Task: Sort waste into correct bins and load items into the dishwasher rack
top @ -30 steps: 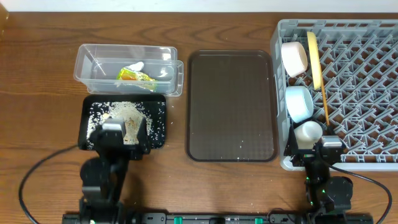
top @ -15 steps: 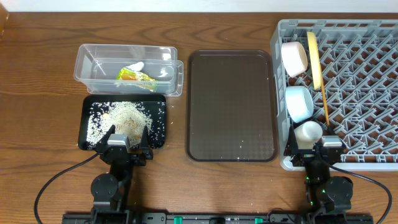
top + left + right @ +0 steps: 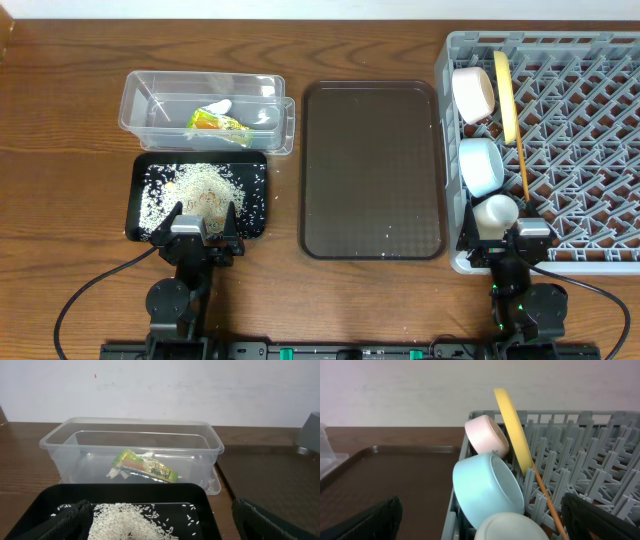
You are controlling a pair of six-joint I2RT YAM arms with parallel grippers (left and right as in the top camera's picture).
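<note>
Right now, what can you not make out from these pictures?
- White cup: right wrist view, bottom edge cuts it off.
- Chopsticks: overhead, too thin to count one or two.
- Wrapper: left wrist view, print too small, seen through the clear tub wall.

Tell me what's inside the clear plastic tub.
A green-and-orange crinkled wrapper and a white crumpled scrap lie on the floor of the clear tub. Anything beneath the wrapper is covered.

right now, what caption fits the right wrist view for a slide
White bowl, light blue bowl and yellow plate on edge in the grey dishwasher rack, brown tray alongside.
</note>
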